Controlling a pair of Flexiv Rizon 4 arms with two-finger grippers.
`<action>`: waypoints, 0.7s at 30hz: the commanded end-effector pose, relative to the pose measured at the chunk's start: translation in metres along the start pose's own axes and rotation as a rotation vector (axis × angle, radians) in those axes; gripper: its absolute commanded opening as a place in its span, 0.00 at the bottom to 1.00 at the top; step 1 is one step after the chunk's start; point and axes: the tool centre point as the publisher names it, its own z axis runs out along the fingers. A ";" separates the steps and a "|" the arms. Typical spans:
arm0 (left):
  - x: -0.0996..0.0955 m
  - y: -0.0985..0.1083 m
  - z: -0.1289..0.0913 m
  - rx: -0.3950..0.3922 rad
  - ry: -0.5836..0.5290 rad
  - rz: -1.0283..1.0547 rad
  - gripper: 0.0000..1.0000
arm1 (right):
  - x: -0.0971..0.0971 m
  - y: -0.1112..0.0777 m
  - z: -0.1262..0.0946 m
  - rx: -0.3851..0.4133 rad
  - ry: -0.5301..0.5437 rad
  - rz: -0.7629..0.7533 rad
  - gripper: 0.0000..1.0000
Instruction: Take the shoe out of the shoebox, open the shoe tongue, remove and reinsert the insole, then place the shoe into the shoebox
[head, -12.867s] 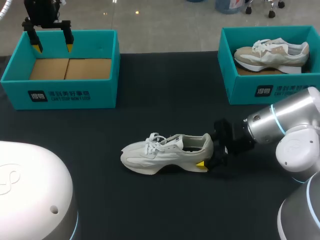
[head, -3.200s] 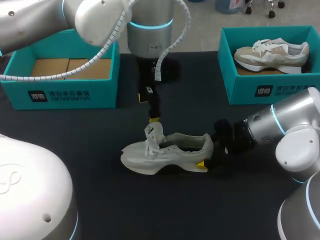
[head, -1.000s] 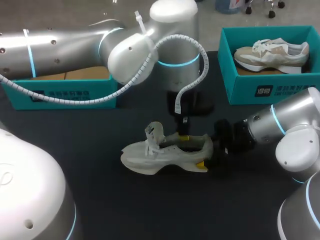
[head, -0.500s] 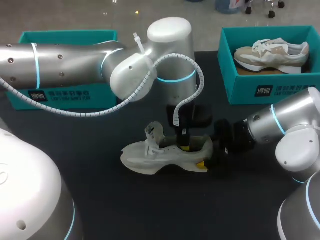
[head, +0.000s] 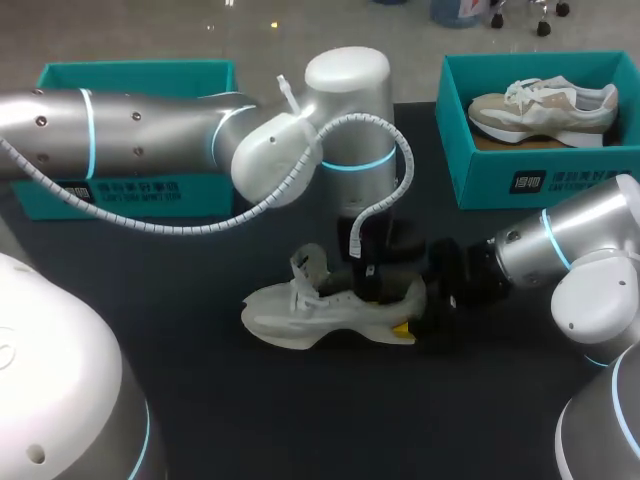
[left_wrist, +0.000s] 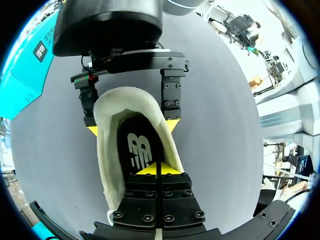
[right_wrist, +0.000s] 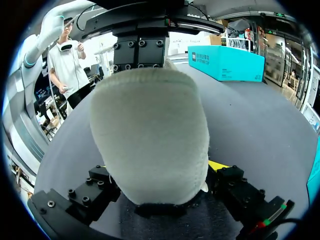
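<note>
Near the middle of the table (head: 250, 400), a pale shoe (head: 300, 318) rests on its sole, toe toward the left edge and heel toward the right edge. Its tongue (head: 308, 265) stands lifted up above the laces. The left arm comes in from the left edge, and the left gripper (head: 368, 290) points straight down into the shoe's opening. In the left wrist view the left gripper (left_wrist: 157, 170) has its fingers (left_wrist: 149, 171) pressed together, tip against tip, just over the black insole (left_wrist: 134, 150) inside the shoe. Whether any of the insole is pinched between them cannot be told.

The right gripper (head: 408, 315) comes in from the right edge and grips the shoe at the heel. Its 2 fingers (left_wrist: 172, 100) stand 1 on each side of the heel collar, both touching it. In the right wrist view the heel fills the space between the right gripper's (right_wrist: 160, 170) fingers.

At the far left corner of the table stands the left shoebox (head: 130, 72), teal and partly hidden behind the left arm. At the far right corner stands the right shoebox (head: 520, 180), also teal, with a second shoe (head: 545, 105), tan and white, lying in it.
</note>
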 end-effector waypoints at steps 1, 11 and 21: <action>0.003 0.000 0.008 0.006 0.003 0.002 0.00 | 0.000 -0.002 0.004 0.002 -0.002 0.001 0.00; 0.006 0.003 0.016 0.008 0.002 0.009 0.46 | 0.000 -0.002 0.004 0.002 -0.002 0.001 0.00; -0.001 0.004 0.033 0.002 -0.028 0.025 0.56 | 0.000 -0.002 0.004 0.002 -0.002 0.001 0.00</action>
